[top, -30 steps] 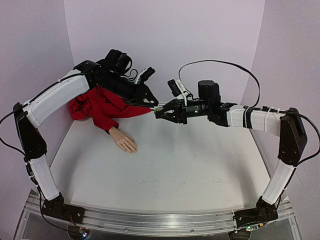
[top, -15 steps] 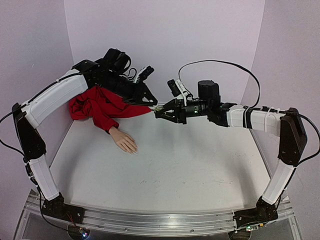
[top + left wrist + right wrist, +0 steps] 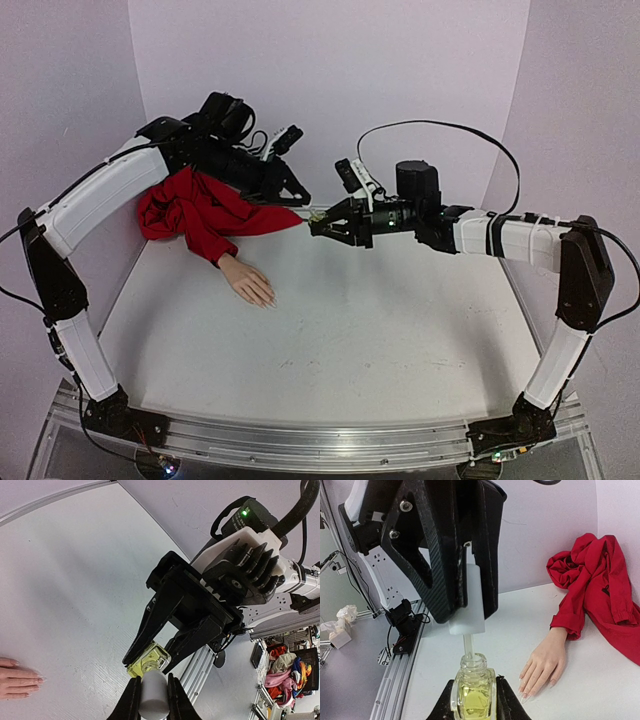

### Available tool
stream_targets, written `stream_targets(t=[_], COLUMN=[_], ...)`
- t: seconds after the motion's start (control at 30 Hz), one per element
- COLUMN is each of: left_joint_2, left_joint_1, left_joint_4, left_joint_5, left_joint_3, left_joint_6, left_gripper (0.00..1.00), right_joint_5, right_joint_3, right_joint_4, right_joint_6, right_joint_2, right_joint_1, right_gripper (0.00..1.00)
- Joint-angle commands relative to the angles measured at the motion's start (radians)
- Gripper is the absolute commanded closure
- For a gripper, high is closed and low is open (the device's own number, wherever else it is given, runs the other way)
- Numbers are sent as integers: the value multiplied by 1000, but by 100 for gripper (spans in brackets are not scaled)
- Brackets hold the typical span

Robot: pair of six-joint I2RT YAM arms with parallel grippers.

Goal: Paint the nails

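A pale mannequin hand point(image 3: 248, 281) with a red sleeve point(image 3: 205, 215) lies flat at the table's back left; its nails point(image 3: 525, 692) show in the right wrist view. My right gripper point(image 3: 472, 700) is shut on a small bottle of yellowish polish point(image 3: 472, 695), held in the air. My left gripper point(image 3: 151, 700) is shut on the white cap point(image 3: 152, 695), lifted just off the bottle neck, with the brush stem point(image 3: 468, 644) still down in the neck. In the top view both grippers meet at mid-back, left point(image 3: 303, 208) and right point(image 3: 318, 226).
Purple walls close the back and sides. The red sleeve bunches against the left wall. An aluminium rail point(image 3: 320, 445) runs along the near edge by the arm bases.
My left gripper has drawn slightly up and back to the left with the cap. The right gripper and the hand have not moved.
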Motion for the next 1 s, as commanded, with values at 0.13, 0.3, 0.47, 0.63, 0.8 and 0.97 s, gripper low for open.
stream_targets(t=[0.13,0.3,0.47,0.63,0.8,0.97], left_joint_2=[-67,-74,-82,-90,-114,-145], left_joint_1=[6,9,9,12,27,37], left_joint_4=[-1,-1,-1,-1,-1,3], left_joint_5=[-11,-13,-12,-24,-45,-56], left_joint_3=[6,-2,-3,-8,-29,-75], left_joint_6=[14,14,14,15,15,12], left_gripper=[100,100,100,100,100,100], right_joint_5=[-10,-8,-6,-2,23,98], right_joint_3=[22,19,17,10,-24,-100], right_joint_4=[52,54,55,59,79,126], right_joint_6=[-11,-11,-10,-9,-9,-4], right_joint_2=[-30,-34,-38,-44,-69,-121], right_joint_1=[7,7,7,8,8,8], right_gripper=[100,100,100,100,100,100])
